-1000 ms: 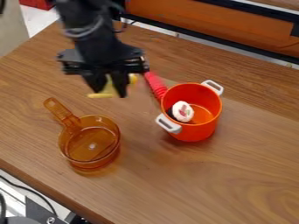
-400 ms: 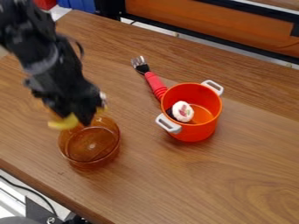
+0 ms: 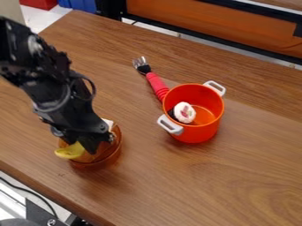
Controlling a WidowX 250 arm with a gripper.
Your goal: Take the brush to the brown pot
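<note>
Over the translucent brown pot (image 3: pixel 112 154) at the left of the table, my gripper (image 3: pixel 87 148) hangs low, its fingertips at the pot's opening. It is shut on the yellow brush (image 3: pixel 69 151), whose rounded yellow end sticks out to the left, over the pot's left rim. The fingers cover the middle of the brush. The arm and gripper hide the pot's handle and much of its inside.
An orange-red pot (image 3: pixel 203 132) with white handles stands to the right, with a white round piece (image 3: pixel 184 112) inside. A fork with a red handle (image 3: pixel 157 84) lies behind it, its tines toward the back. The table's front edge runs below the brown pot.
The gripper has swung from the upper middle down and left to the brown pot, carrying the yellow brush, and is lower than half a second ago. The fork has come into full view.
</note>
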